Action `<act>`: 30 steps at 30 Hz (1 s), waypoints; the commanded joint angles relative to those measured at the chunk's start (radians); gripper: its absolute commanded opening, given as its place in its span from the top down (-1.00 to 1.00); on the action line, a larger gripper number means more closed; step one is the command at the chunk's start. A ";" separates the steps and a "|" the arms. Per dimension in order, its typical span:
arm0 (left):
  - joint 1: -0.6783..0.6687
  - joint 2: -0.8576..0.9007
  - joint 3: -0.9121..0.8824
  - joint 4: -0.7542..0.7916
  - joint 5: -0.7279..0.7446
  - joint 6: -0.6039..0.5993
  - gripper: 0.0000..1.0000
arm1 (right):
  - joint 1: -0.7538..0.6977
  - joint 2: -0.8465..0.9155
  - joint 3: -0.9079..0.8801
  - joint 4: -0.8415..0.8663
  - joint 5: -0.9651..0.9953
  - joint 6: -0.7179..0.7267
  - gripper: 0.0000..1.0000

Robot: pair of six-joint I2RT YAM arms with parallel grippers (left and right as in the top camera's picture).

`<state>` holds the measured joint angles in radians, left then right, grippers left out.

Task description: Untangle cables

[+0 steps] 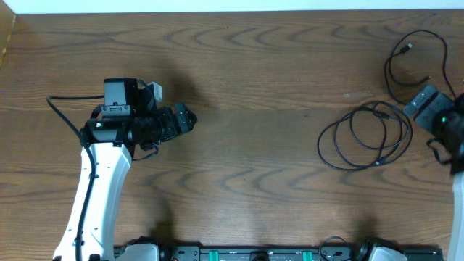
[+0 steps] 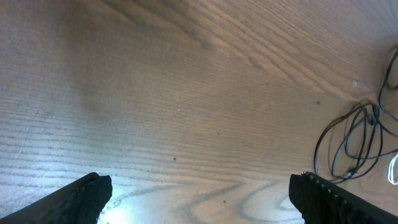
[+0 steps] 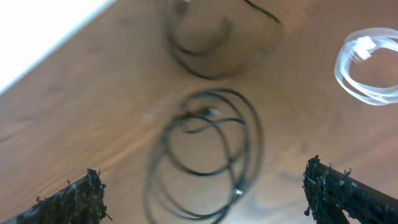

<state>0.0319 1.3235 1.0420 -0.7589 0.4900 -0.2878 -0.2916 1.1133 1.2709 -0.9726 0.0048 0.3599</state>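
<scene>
A black cable (image 1: pixel 365 135) lies coiled in loose loops on the wooden table at the right. A second black cable (image 1: pixel 415 64) curls behind it near the far right corner. My right gripper (image 1: pixel 426 106) hovers just right of the coil. In the right wrist view it (image 3: pixel 211 199) is open and holds nothing, with the coil (image 3: pixel 205 149) below and ahead of its fingers. Beyond are the second black cable (image 3: pixel 211 43) and a coiled white cable (image 3: pixel 370 65). My left gripper (image 1: pixel 183 119) is far to the left, open (image 2: pixel 205 199) over bare wood, with the coil (image 2: pixel 351 143) in the distance.
The table's far edge (image 1: pixel 232 10) runs along the top and its left corner (image 1: pixel 7 36) shows at the upper left. The arm bases and a rail (image 1: pixel 254 254) line the front edge. The left arm's own black cord (image 1: pixel 65 109) loops beside its wrist.
</scene>
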 commanded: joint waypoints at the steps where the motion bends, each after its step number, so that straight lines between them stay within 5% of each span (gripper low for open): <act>1: 0.003 -0.011 0.005 -0.003 -0.009 0.002 -0.95 | 0.012 -0.106 0.011 -0.003 -0.160 -0.108 -0.98; 13: 0.003 -0.011 0.005 -0.003 -0.009 0.002 -0.95 | 0.012 -0.346 0.011 -0.235 -0.164 -0.127 -0.98; 30: 0.003 -0.011 0.005 -0.003 -0.009 0.002 -0.95 | 0.011 -0.359 0.010 -0.352 -0.094 -0.160 -0.98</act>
<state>0.0319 1.3235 1.0420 -0.7593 0.4904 -0.2882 -0.2836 0.7570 1.2743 -1.3193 -0.0895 0.2180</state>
